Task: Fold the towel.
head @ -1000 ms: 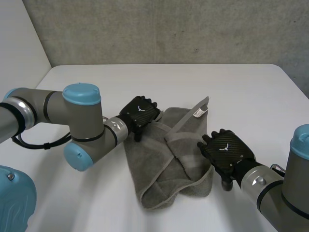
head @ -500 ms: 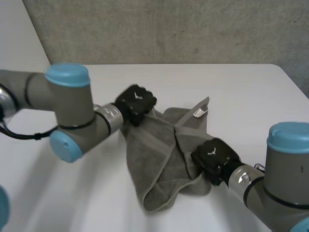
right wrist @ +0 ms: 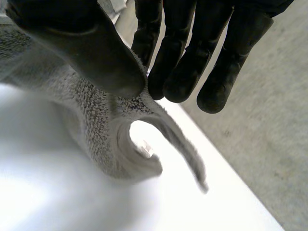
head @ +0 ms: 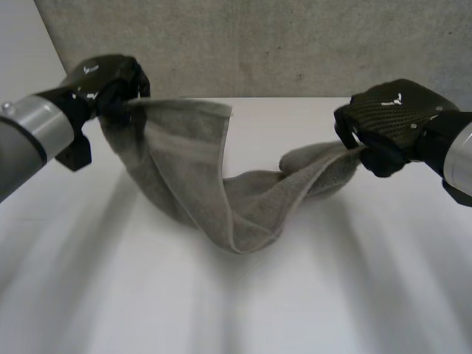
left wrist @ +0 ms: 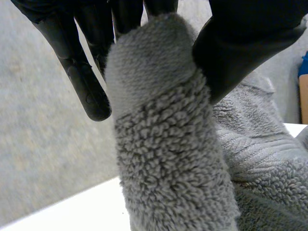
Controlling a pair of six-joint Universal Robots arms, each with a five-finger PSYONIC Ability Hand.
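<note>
Table (head: 369, 295) below towel (head: 243, 206); left hand (left wrist: 240, 43), right hand (right wrist: 72, 48) pinch.

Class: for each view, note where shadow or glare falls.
Head view: soft grey shadow on the table under the sagging towel. Right wrist view: the table beneath the towel glares white. Left wrist view: towel evenly lit, no glare.

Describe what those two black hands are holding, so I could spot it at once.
Look above the white table. Strung from the robot's left hand to its right hand hangs a grey terry towel, pinched at each end and sagging in the middle. It is the only soft, fuzzy thing among hard machine parts.
</note>
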